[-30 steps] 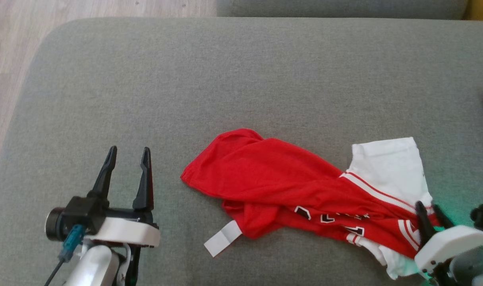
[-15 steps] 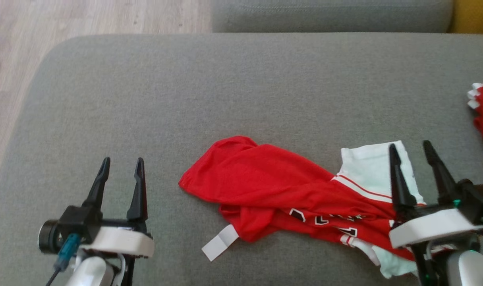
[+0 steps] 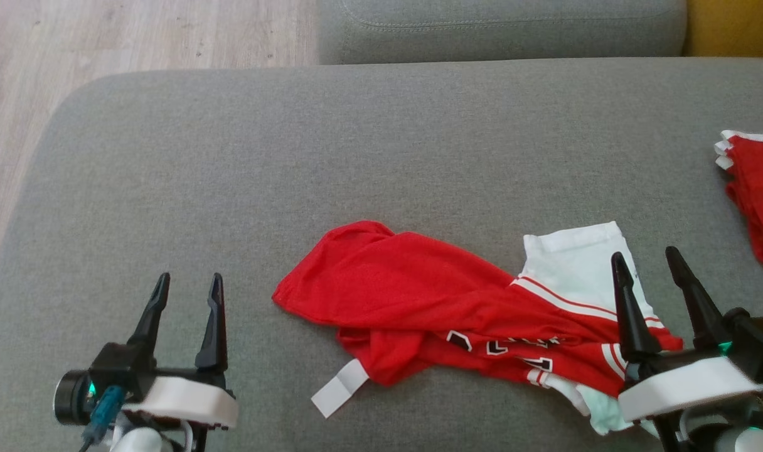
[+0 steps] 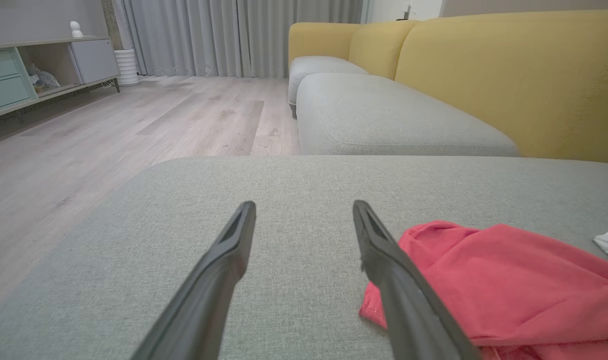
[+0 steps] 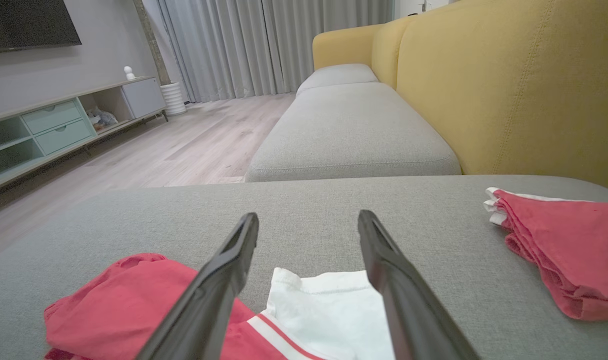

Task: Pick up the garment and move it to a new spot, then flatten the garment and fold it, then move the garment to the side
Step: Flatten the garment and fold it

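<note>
The garment (image 3: 457,314), red with a white sleeve and striped trim, is lying crumpled on the near right part of the grey cushion (image 3: 356,157), its white tag (image 3: 339,388) sticking out toward the near edge. Bare cushion is stretching wide to the left and far side of it. The cushion's rounded left edge is giving way to wooden floor (image 3: 105,37), and a second grey cushion (image 3: 501,28) is sitting beyond the far edge. A folded red pile (image 3: 755,194) is resting at the far right, well apart from the garment.

Compared with a second ago, the head camera is looking further up the cushion, so more of the red pile is showing. The garment is keeping the same shape. The right gripper (image 3: 644,253), then low at the garment's near right end, is now standing with its fingers spread apart.

That gripper is pointing away from the robot over the white sleeve, holding nothing; it seems to be hovering rather than touching. The left gripper (image 3: 190,277) is waiting at the near left, fingers parted and empty, clear of the red hem.
</note>
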`<state>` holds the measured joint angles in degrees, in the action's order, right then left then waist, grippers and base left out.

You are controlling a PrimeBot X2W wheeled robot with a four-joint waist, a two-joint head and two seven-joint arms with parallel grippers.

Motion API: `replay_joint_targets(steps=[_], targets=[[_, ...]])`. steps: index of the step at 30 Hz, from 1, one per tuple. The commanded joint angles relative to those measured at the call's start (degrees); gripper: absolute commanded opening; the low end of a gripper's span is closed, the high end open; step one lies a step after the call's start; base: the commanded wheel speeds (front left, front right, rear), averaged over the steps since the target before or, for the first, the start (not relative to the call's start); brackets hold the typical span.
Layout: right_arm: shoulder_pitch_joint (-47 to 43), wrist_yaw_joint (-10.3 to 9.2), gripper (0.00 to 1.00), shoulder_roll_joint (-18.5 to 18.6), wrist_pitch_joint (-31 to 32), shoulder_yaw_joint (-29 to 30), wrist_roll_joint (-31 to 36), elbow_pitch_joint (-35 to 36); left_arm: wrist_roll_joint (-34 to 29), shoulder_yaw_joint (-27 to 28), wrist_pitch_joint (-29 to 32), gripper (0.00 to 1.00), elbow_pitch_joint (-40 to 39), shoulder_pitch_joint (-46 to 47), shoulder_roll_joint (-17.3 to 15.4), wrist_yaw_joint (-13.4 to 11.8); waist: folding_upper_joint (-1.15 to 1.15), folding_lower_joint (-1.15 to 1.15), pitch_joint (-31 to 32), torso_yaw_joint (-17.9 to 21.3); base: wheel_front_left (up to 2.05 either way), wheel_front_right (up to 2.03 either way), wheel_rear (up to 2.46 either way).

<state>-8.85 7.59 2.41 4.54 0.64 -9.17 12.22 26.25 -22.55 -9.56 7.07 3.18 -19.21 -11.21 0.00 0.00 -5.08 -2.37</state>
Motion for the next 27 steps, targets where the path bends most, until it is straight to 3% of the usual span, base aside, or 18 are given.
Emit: replay_joint_targets(steps=[1,9,18,27], targets=[[1.9,-0.1,1.0,0.5,0.1,-1.2,-0.2,2.3,0.5,2.2,0.2,1.0,-1.9,2.0,-1.8,-0.6,0.0,0.0,-0.1,0.1,0.0,0.0,0.0],[2.8,-0.1,1.0,0.5,0.2,-1.5,-1.2,2.0,0.2,0.6,2.5,1.0,-2.1,3.5,-2.1,0.0,0.0,0.0,-1.5,0.5,0.0,0.0,0.0],[4.8,-0.1,1.0,0.5,0.7,-2.2,-2.7,0.7,3.5,-4.6,15.7,1.0,2.5,10.1,-0.3,4.7,0.0,0.0,-5.6,1.3,0.0,0.0,0.0],[6.0,-0.1,1.0,0.5,1.0,-2.4,-3.8,-1.2,6.4,-7.5,25.6,1.0,10.0,14.0,1.0,7.2,0.0,0.0,-7.6,2.1,0.0,0.0,0.0]])
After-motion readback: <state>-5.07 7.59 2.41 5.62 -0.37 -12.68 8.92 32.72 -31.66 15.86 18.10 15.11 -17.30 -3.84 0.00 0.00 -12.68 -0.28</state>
